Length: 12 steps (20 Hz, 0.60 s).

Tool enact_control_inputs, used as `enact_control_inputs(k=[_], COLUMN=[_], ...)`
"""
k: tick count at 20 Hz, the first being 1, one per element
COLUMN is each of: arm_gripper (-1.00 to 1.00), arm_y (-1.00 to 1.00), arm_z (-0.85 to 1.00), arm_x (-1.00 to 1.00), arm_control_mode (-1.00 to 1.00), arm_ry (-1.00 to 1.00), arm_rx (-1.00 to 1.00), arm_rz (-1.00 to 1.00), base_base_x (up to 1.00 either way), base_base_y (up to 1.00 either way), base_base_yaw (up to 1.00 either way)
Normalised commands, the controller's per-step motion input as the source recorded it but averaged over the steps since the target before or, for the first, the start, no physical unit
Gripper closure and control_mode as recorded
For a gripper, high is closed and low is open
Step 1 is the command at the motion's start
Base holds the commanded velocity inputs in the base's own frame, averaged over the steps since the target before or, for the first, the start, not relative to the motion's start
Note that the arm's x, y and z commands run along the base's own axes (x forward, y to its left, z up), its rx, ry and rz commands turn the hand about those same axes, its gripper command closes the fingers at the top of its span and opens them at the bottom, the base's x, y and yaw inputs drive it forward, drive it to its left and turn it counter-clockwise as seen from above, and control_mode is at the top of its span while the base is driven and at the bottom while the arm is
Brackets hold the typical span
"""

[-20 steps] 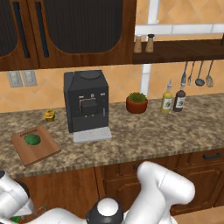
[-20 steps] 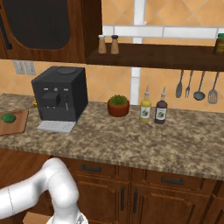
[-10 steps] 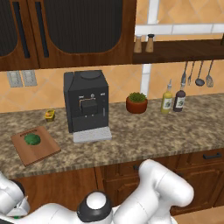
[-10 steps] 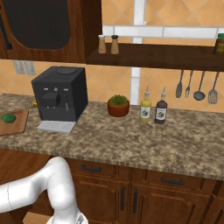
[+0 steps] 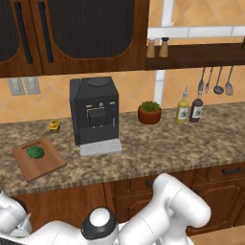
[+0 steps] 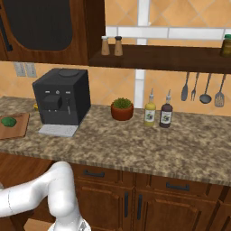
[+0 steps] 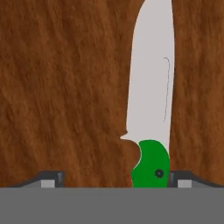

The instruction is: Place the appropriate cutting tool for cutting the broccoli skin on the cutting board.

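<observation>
In the hand view the cutting tool (image 7: 151, 109), a knife with a bright green handle and a pointed silver blade, lies against a brown wooden surface. Its blade points away from the hand. My gripper (image 7: 114, 180) is open, with the green handle between the fingertips, close beside the right one (image 7: 183, 178). The reddish-brown cutting board (image 5: 48, 165) (image 6: 18, 128) lies at the left end of the counter. The small dark green broccoli (image 5: 35, 152) (image 6: 7, 121) sits on it. My arm bends down low to the left, below the counter.
A black coffee machine (image 5: 94, 112) (image 6: 61, 97) stands right of the board. Further right are a potted plant (image 5: 150, 112) and two bottles (image 5: 182, 109). A small yellow object (image 5: 54, 125) sits by the wall. Utensils (image 6: 200, 88) hang at the back right.
The arm's lower joint has shifted slightly left in the left base view. The counter scene is unchanged.
</observation>
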Motion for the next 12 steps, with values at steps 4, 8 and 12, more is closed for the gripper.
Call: enact_control_inputs(k=[4, 8, 12], arm_gripper=[1.0, 1.0, 1.0], arm_y=[-0.01, -0.16, -0.11], arm_z=[-0.51, -0.61, -0.3], arm_x=[-0.21, -0.4, -0.13], arm_control_mode=[-1.0, -1.0, -1.0], arm_ry=[-0.08, -0.19, -0.14], arm_rx=[0.01, 0.08, 0.1], arm_rz=[0.0, 0.0, -0.04], base_base_x=[0.0, 0.0, 0.0], base_base_y=[0.0, 0.0, 0.0], base_base_yaw=[0.0, 0.0, 0.0])
